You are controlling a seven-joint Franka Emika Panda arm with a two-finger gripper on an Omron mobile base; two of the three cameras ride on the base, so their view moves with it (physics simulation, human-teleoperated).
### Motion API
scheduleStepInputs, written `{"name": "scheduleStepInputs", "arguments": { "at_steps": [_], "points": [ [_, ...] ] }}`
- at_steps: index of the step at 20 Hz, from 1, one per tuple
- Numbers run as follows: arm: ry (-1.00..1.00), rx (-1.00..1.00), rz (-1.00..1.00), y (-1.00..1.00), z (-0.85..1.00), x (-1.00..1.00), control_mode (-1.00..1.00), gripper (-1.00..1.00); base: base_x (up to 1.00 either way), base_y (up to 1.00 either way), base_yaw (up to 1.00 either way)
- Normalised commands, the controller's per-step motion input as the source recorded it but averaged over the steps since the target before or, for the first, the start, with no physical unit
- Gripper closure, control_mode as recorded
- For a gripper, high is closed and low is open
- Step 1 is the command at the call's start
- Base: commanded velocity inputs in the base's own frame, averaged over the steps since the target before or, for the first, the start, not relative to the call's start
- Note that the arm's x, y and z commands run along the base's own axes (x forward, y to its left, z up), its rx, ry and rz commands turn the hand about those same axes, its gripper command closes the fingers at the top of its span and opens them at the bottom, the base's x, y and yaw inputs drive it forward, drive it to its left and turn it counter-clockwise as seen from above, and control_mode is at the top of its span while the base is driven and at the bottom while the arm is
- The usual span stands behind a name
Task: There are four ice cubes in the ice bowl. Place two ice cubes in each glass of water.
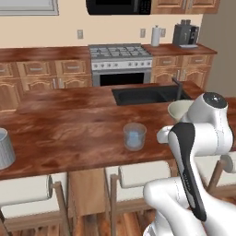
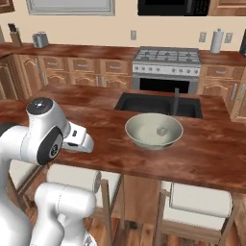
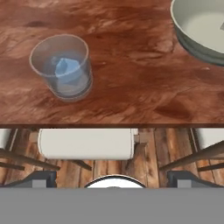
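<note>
Since both tumblers must be loaded from one source, the ribbed grey glass (image 1: 4, 148) stands at the tabletop's (image 1: 69, 133) far left, the short clear glass (image 1: 134, 136) near the middle already holding blue-white ice (image 3: 66, 68), and the ice bowl (image 2: 139, 137) to the right by the sink (image 2: 158, 103), one ice cube (image 2: 161, 130) visible inside. Hanging back over the stools (image 3: 85, 143), the end effector (image 3: 112, 177) has its fingers spread wide, carrying nothing, probably between trips.

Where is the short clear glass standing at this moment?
The short clear glass stands upright on the wooden counter, near its front edge. In the hand view it sits left of the ice bowl, apart from it, with pale blue ice inside.
</note>
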Motion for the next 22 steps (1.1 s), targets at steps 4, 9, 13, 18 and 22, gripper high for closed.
{"name": "scheduleStepInputs", "arguments": {
  "at_steps": [4,9,13,18,22],
  "points": [
    [0.00,0.00,0.00,0.00,0.00,0.00,1.00,-1.00,-0.09,-0.52,0.00],
    [0.00,0.00,0.00,0.00,0.00,0.00,1.00,-1.00,0.00,-0.49,0.00],
    [0.00,0.00,0.00,0.00,0.00,0.00,1.00,-1.00,0.00,-0.41,0.00],
    [-0.01,0.01,0.00,-0.10,0.00,0.00,-1.00,-1.00,0.00,-0.19,0.00],
    [-0.04,0.03,0.00,-0.24,0.00,0.14,-1.00,-1.00,0.00,0.00,0.00]
  ]
}}
